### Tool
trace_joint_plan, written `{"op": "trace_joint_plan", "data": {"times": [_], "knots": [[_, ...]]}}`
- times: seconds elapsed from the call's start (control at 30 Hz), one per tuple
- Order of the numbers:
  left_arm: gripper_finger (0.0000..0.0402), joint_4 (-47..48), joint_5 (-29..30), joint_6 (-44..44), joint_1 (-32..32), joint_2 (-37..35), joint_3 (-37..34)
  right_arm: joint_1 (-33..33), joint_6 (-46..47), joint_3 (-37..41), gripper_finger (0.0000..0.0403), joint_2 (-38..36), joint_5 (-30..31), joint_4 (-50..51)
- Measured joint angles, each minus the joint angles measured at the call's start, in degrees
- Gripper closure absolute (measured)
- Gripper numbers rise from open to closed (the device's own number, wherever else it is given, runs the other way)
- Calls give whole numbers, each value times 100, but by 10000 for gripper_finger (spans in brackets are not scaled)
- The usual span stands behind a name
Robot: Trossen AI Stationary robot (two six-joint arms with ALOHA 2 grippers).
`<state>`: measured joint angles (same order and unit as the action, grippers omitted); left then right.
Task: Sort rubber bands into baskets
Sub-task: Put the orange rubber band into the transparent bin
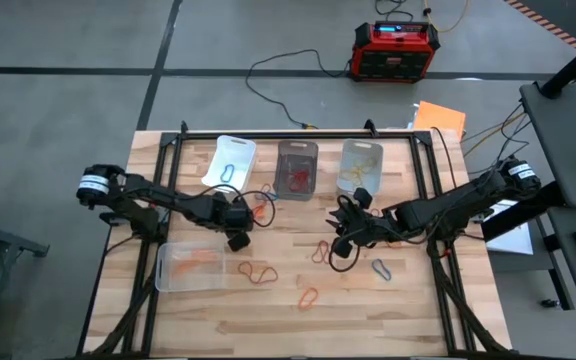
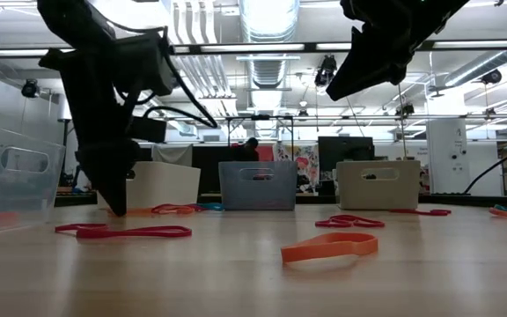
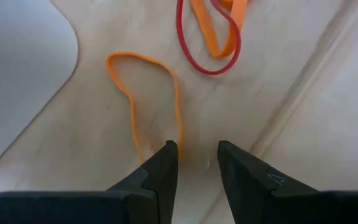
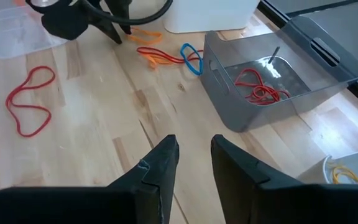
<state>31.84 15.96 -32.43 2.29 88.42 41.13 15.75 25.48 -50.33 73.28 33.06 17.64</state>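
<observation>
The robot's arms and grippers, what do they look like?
Two dark, slim jointed arms with black cables looped along them and a pale round cap near each base. The left gripper and right gripper each have two flat, tapered black fingers.

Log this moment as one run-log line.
left gripper: open, down at table over orange band | right gripper: open, empty, raised near smoky basket | red bands in smoky basket

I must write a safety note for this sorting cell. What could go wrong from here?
1. The left pincer stands open at one edge of the thin orange rubber band; it may close beside the loop and miss.
2. A red rubber loop and a wider orange band overlap close by; these could snag and come along.
</observation>
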Motion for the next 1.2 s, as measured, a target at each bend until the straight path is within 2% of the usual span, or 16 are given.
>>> {"op": "trace_joint_plan", "data": {"times": [0.27, 0.67, 1.07, 1.2], "knots": [[298, 270, 606, 212, -27, -10, 235, -2, -9, 0, 305, 0, 0, -2], [296, 254, 423, 149, -204, 59, 237, -2, -13, 0, 301, 0, -4, -21], [228, 250, 432, -61, -214, 90, 237, -2, 2, 0, 291, 0, -29, -68], [218, 249, 449, -24, -219, 90, 237, -2, 2, 0, 292, 0, -31, -88]]}}
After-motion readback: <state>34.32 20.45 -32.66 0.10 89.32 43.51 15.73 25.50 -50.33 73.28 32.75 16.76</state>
